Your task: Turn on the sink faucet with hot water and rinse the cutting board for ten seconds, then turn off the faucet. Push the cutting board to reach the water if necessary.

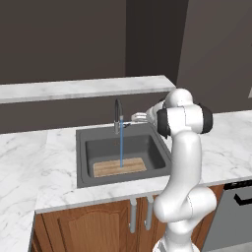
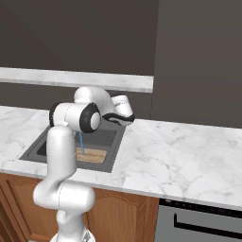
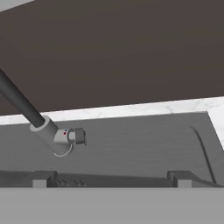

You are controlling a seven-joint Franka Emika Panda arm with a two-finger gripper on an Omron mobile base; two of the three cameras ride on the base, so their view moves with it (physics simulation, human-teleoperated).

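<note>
Water [image 1: 121,147] runs in a thin blue stream from the arched dark sink faucet [image 1: 118,114] onto the wooden cutting board [image 1: 119,167], which lies flat at the front of the dark sink [image 1: 81,160]. My gripper [image 1: 134,117] hovers just right of the faucet's base, open and holding nothing. In the hand view the faucet's base with its small side lever [image 3: 72,136] sits at the left, a little beyond my spread fingertips [image 3: 41,177], which do not touch it. From the right base view, the water [image 2: 81,141] and cutting board [image 2: 92,155] show past my arm.
A raised marble ledge [image 1: 83,88] runs behind the sink against the dark wall. White marble counter [image 2: 179,151] stretches to both sides. Wooden cabinet doors [image 1: 98,226] are below the sink, and a grey appliance front [image 1: 236,211] stands at the right.
</note>
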